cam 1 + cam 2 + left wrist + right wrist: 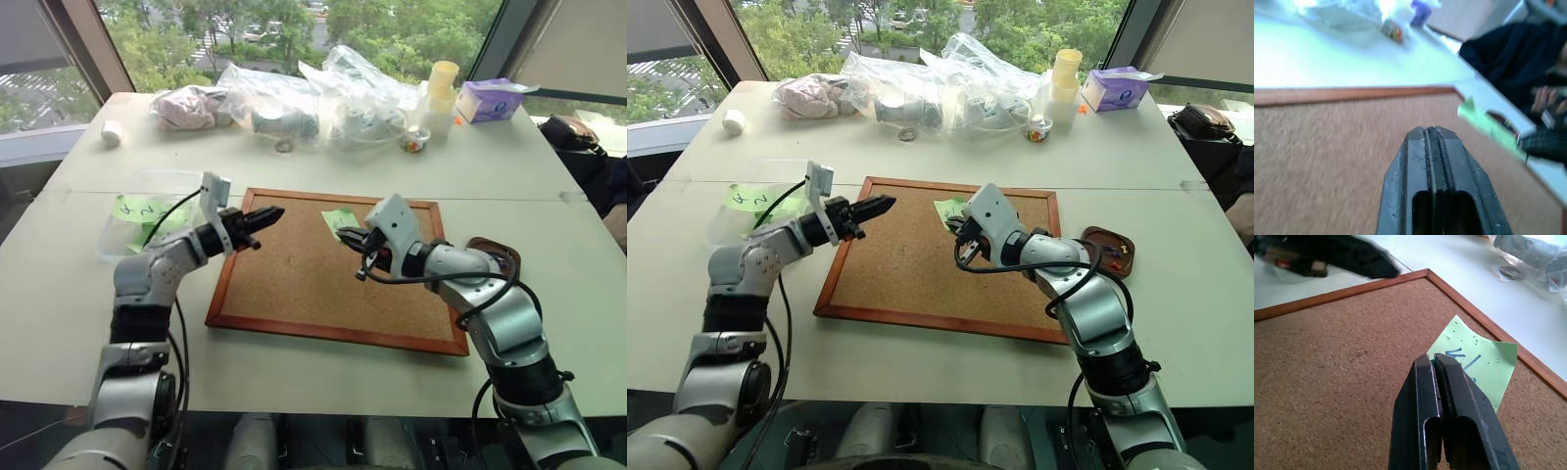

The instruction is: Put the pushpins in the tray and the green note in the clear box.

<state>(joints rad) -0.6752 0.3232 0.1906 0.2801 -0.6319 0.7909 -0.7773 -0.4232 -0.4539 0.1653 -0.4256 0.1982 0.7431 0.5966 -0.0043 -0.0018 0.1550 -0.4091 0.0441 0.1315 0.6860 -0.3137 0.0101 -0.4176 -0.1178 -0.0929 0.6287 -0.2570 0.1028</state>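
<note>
Right hand [1436, 363] is seen shut, fingers pressed together, with a speck of green pinched at the tips; most likely a pushpin head, but too small to be sure. Just beyond those tips the green note [1480, 361] lies on the cork board [294, 274], near the board's far edge, its near corner lifted slightly. No pin can be made out on the note itself.

Step in hand, as judged: pin removal from the note, with the note not yet picked up. Next move is judged to call for the right hand being carried back and outward to the tray [1109, 251], which sits on the worktop [323, 162] just behind that hand's arm, off the board's corner, and opened there. Small coloured bits are seen in the tray already.

Left hand [263, 217] is held above the board's left part, pointed across toward the right hand; fingers look closed or nearly so, nothing held. The clear box [127, 230] sits behind and outward of the left hand, lime-green slips [137, 209] inside it.

Right wrist view gives the marks on the note and the pinched tips. Head views give tray and box, absent from that wrist view. Left wrist view adds a person's hand [1547, 98] past the board.
</note>
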